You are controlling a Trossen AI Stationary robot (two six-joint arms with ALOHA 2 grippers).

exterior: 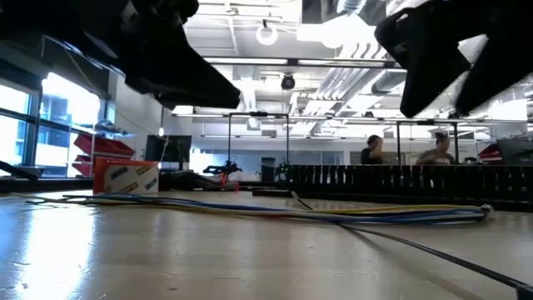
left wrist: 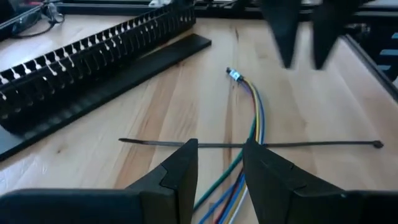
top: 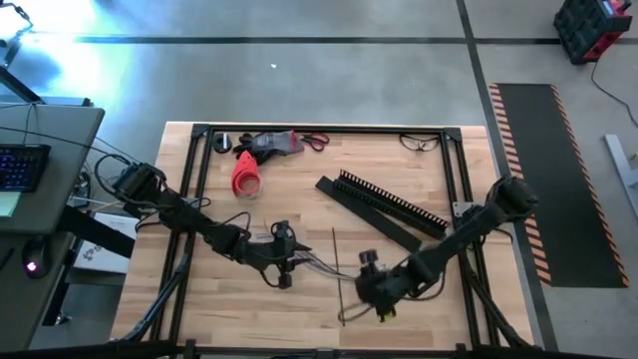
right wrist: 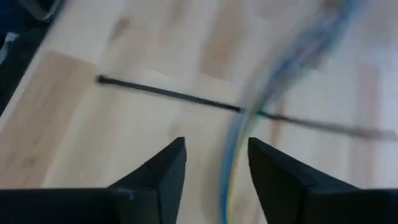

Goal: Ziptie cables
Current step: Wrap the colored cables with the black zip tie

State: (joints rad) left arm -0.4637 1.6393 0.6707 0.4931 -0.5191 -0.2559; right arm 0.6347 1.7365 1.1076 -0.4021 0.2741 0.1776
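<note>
So the left claw [left wrist: 221,171] is sitting open at the bottom middle of its wrist view, fingers straddling the cables [left wrist: 252,124] without pinching anything. The right claw [right wrist: 214,171] is open too, hovering over the same bundle, which is curving up between its fingers toward the upper right of that view. In the high view both are hanging low over the lower middle of the surface [top: 299,319], left claw [top: 284,261] just left of centre, right claw [top: 377,291] a bit to its right.

The cables are lying flat on the wood, crossing over a black ziptie [left wrist: 249,144] that's lying at right angles under them. My guess: these thin wires are super light and floppy, probably splaying apart when nudged, so I'd pinch the whole bunch near the crossing. The ziptie looks springy and slick.
</note>
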